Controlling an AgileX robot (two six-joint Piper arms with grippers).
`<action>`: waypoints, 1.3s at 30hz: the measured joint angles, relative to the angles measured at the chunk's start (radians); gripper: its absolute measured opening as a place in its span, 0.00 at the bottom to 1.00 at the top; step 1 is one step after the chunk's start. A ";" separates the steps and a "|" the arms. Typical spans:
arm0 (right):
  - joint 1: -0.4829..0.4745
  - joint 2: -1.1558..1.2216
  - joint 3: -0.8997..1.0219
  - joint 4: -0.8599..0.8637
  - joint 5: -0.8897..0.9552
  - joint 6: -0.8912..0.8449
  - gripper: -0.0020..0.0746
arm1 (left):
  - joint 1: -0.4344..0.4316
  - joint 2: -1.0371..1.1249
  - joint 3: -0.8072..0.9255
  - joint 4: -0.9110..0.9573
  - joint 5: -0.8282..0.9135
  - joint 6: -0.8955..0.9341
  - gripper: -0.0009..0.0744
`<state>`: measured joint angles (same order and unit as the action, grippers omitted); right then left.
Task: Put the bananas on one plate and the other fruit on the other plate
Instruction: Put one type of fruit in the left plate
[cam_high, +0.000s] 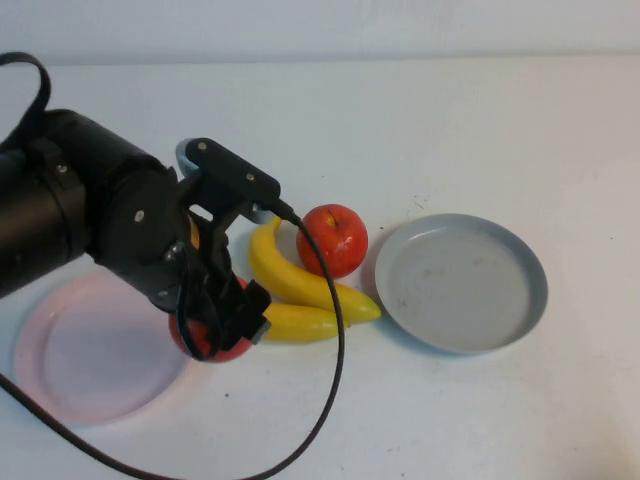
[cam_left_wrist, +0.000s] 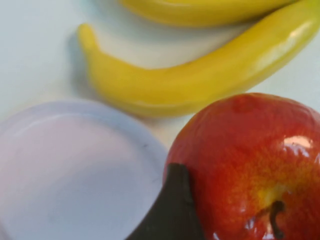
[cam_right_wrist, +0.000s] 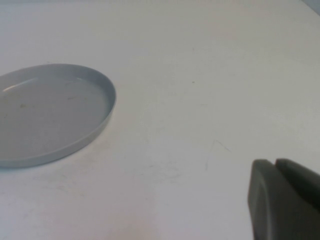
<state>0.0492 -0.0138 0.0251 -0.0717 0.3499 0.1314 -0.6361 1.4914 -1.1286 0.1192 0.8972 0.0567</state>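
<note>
Toward the table's front-left corner, just beside the rim of the pink plate: the left gripper, holding the near apple up off the table, fingers closed against its sides. Seen from the left wrist, one dark finger pressed to the red skin. Lower than that apple, on the side away from the plate, the tip of one of the two bananas; behind them, nearer the middle, the far apple; toward the right edge, the grey plate, nothing in it.

Off to the right, over bare table next to the grey plate: the right gripper, fingers together, holding nothing, out of the high view.

Step in hand, by the look of it: carrying the near apple onto the pink plate. To do it well:

- Keep it high enough to clear the raised rim.
- Keep the squeeze steady, since a round, glossy apple would probably slip or roll.
- Avoid dragging sideways into the banana tip.
- Set down near the plate's centre, leaving room for the far apple.
- Release only once the apple is resting on the plate.
</note>
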 joint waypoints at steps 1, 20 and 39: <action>0.000 0.000 0.000 0.000 0.000 0.000 0.00 | 0.007 -0.005 -0.003 0.013 0.012 -0.013 0.77; 0.000 0.000 0.000 0.000 0.000 0.000 0.00 | 0.309 0.044 0.071 0.033 0.012 -0.076 0.77; 0.000 0.000 0.000 0.000 0.000 0.000 0.00 | 0.289 0.057 0.031 0.064 0.000 -0.093 0.90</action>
<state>0.0492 -0.0138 0.0251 -0.0717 0.3499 0.1314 -0.3469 1.5483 -1.0979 0.1836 0.8971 -0.0364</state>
